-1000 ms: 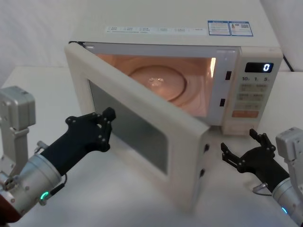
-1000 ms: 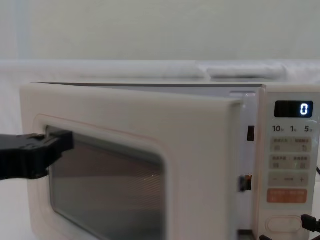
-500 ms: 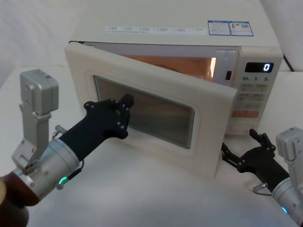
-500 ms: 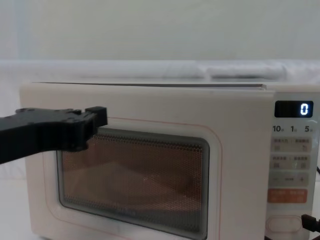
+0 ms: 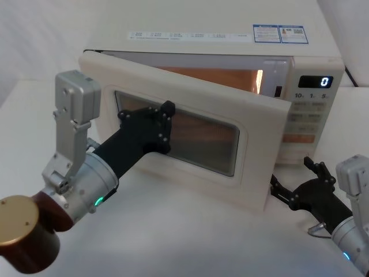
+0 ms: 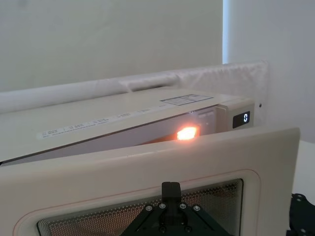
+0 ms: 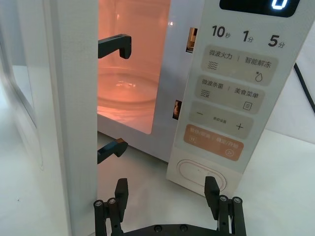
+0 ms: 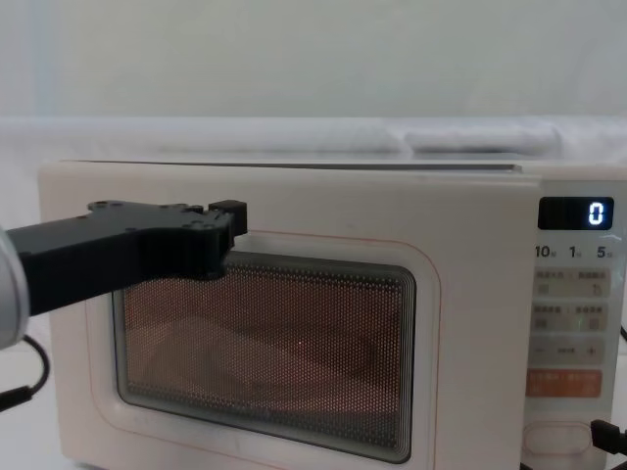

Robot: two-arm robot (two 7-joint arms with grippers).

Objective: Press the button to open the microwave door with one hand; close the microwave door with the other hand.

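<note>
The cream microwave (image 5: 219, 26) stands at the back of the table, its display (image 5: 316, 82) showing "0". The microwave door (image 5: 190, 95) is ajar, swung most of the way in, with orange light in the gap. My left gripper (image 5: 165, 115) is shut, its tip pressed on the door's upper window edge (image 8: 227, 217). My right gripper (image 7: 166, 192) hovers open low in front of the key panel, a short way back from the button (image 7: 203, 172), touching nothing. In the head view it (image 5: 293, 176) sits just right of the door's free edge.
Two black latch hooks (image 7: 115, 46) stick out from the door's free edge toward the lit cavity, where a glass turntable (image 7: 125, 93) lies. A black cable (image 5: 347, 75) runs behind the microwave's right side. White table (image 5: 190, 236) spreads in front.
My left gripper has pushed forward and to the right, swinging the door from wide open to nearly shut. The right gripper has stayed in place.
</note>
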